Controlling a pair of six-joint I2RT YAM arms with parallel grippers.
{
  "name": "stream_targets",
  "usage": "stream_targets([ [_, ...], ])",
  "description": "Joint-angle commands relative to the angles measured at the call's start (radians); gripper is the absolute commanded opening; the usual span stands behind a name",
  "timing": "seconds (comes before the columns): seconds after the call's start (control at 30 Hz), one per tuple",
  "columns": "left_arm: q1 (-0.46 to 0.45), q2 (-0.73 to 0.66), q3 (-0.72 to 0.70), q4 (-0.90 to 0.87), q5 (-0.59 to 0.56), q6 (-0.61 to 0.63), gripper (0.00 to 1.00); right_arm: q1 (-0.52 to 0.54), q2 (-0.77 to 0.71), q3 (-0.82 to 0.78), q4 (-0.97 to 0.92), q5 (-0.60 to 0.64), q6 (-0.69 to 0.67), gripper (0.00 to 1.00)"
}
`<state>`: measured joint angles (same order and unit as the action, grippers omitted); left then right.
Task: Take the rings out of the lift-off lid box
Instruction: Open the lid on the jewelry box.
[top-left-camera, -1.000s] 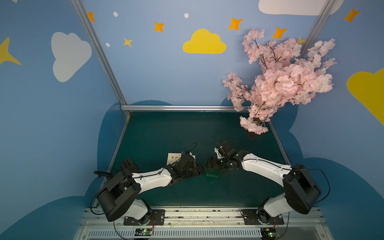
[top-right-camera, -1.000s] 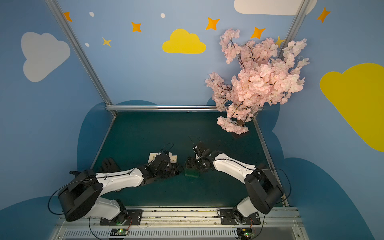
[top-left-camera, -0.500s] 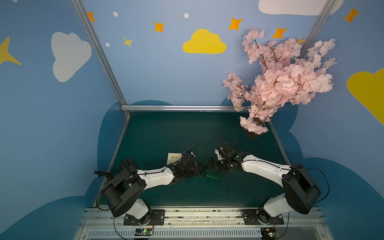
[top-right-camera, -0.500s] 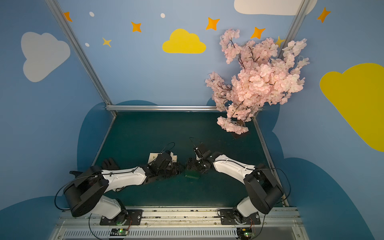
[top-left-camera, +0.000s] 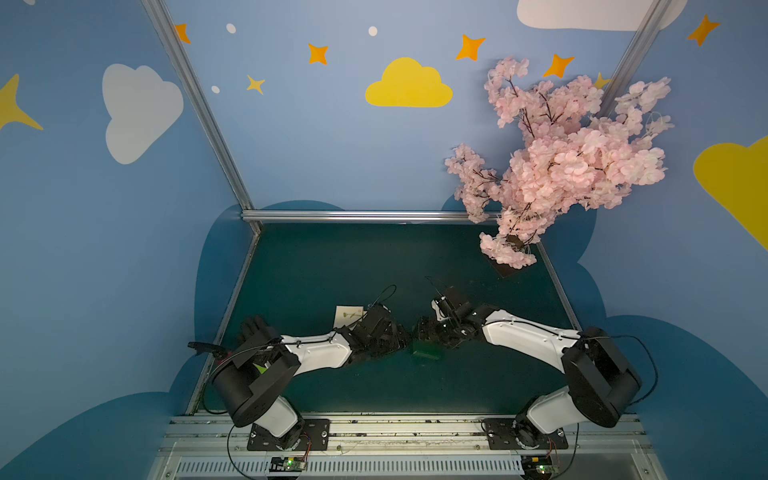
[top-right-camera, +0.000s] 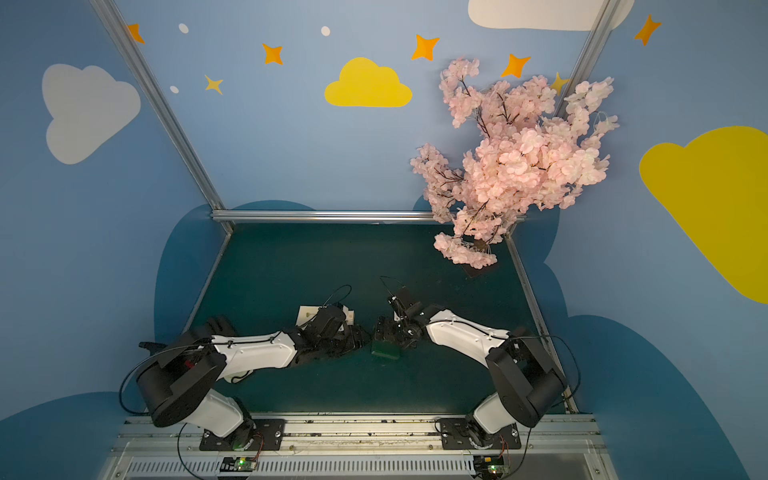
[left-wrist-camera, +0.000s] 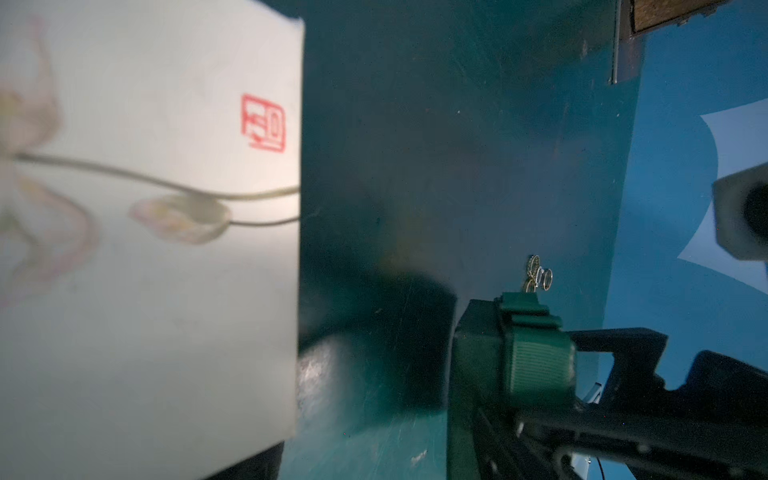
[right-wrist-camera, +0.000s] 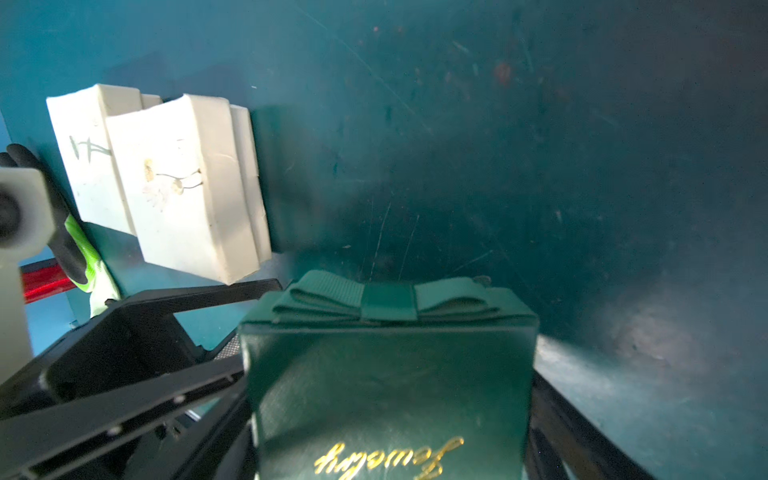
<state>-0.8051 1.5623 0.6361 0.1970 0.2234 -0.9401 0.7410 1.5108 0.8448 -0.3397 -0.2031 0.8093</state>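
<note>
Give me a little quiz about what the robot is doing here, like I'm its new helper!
1. True or false: the rings lie on the mat, outside every box.
2. Which box sits between the jaws of the right claw? A. green B. white C. red
3. Fill in: the white box has a red stamp and a printed ___ on it.

Key: 1 true. 2 A, the green box. 3 flower.
</note>
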Motion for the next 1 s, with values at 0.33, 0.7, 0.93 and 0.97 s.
stream_targets([
  [0.33,-0.015,0.035,0.046,-0.083,0.049,0.016,0.73,-0.005,-0.055,0.007,0.143,-0.106,0.044,0.88],
  [0.7,-0.013,0.047,0.063,-0.145,0.039,0.046,0.73,-0.020,-0.095,-0.005,0.172,-0.124,0.075,0.88],
  [0.93,-0.010,0.049,0.067,-0.180,0.025,0.058,0.73,-0.029,-0.108,-0.016,0.171,-0.119,0.079,0.88],
  [0.97,-0.010,0.040,0.061,-0.182,0.018,0.058,0.73,-0.033,-0.107,-0.017,0.156,-0.112,0.079,0.88],
])
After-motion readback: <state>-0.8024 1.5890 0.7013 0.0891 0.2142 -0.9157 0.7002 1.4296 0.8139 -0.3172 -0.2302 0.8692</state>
